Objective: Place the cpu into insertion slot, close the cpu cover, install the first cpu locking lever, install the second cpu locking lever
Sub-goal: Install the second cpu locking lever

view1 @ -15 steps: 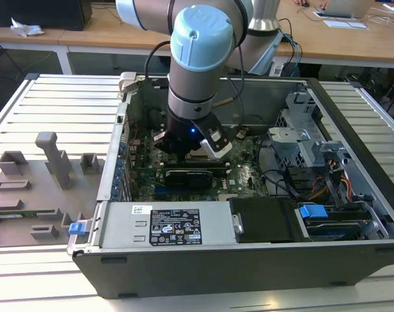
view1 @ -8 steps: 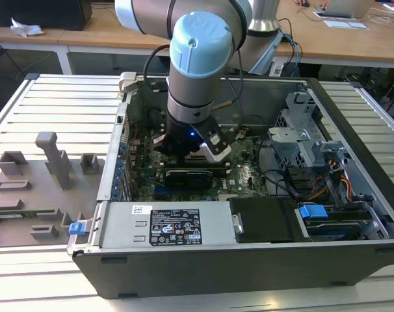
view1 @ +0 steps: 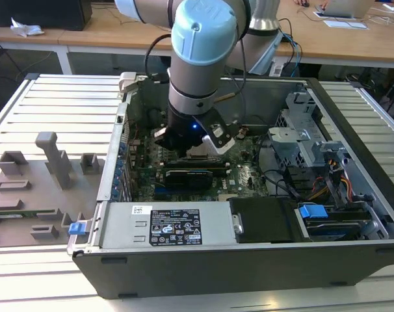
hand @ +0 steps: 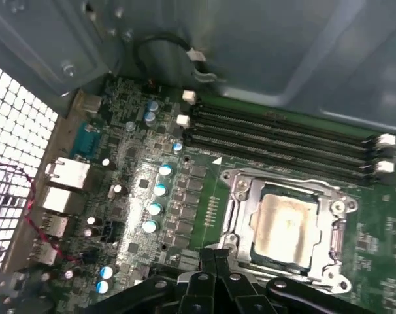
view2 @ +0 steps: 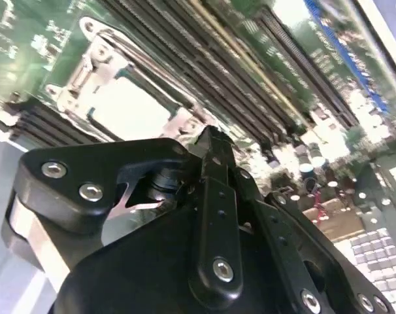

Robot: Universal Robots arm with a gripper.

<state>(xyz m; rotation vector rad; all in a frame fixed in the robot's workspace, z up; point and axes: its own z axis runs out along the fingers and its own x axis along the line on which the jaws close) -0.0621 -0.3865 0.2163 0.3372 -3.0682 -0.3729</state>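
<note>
First wrist view: the cpu [hand: 286, 222] lies flat in the insertion slot [hand: 258, 252] on the green motherboard [hand: 208, 203], its pale metal top showing through the cut-out centre of the cpu cover [hand: 240, 212], which lies closed down around it. The black fingertips of the end effector [hand: 214, 256] are pressed together with nothing between them, right at the near edge of the cover frame. Four long black memory slots [hand: 283, 140] run beside the socket, and a row of blue-topped capacitors [hand: 157, 190] stands on its other side.

In the second wrist view the end effector [view2: 210, 136] points its closed tip at the edge of the cover [view2: 87, 72], with the chip's bright top [view2: 129, 108] just beyond it.

In the exterior view the arm [view1: 200, 58] reaches down into the open computer case [view1: 249, 260], which rests on a slatted bench [view1: 60, 97]. Grey fixture blocks [view1: 54, 156] stand on the bench towards the exterior view's left.
</note>
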